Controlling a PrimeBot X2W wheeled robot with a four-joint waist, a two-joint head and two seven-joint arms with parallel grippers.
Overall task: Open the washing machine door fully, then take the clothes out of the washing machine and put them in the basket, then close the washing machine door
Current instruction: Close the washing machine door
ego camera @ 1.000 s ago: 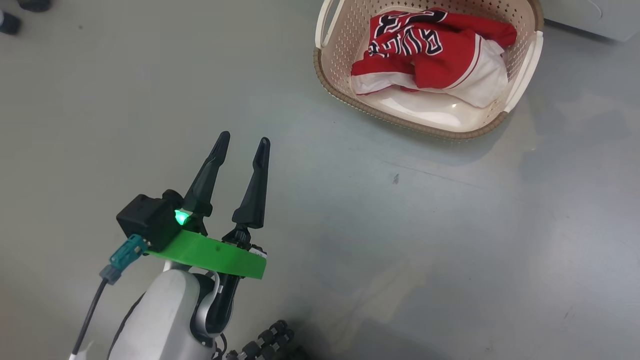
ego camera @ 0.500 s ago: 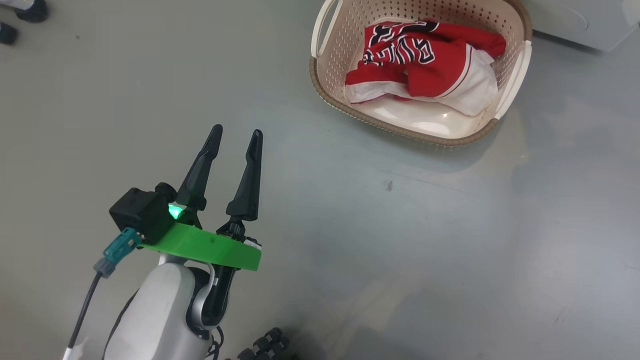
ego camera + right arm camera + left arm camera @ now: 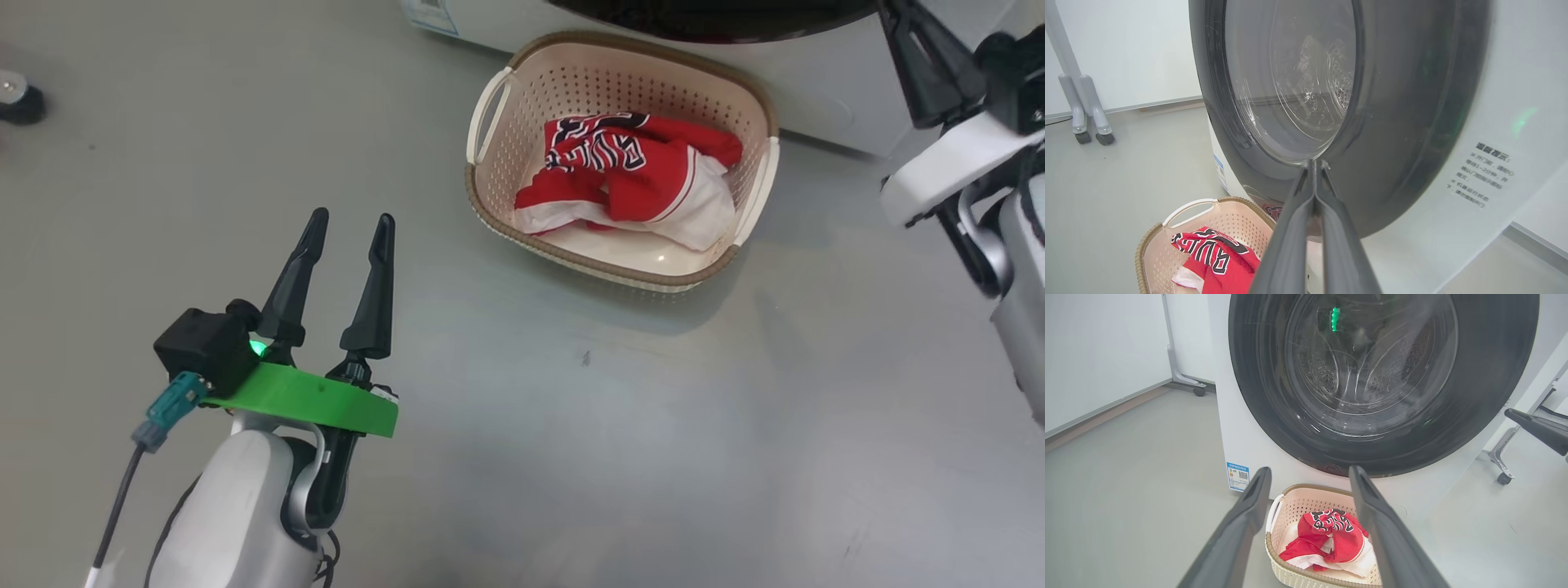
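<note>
Lower left of the head view: left gripper (image 3: 352, 218), fingers spread wide apart, holding nothing, hanging over the grey floor (image 3: 653, 457). Centre of the right wrist view: right gripper (image 3: 1313, 164), fingers pressed together with nothing between them, tips close to the glossy black rim of the washing machine door (image 3: 1392, 122); contact impossible to judge. Upper centre of the head view: the basket (image 3: 588, 82), standing on the floor just in front of the washing machine (image 3: 824, 90). Bunched inside it: the clothes (image 3: 645, 175), red and white. Door lying flush against the machine's white front.
</note>
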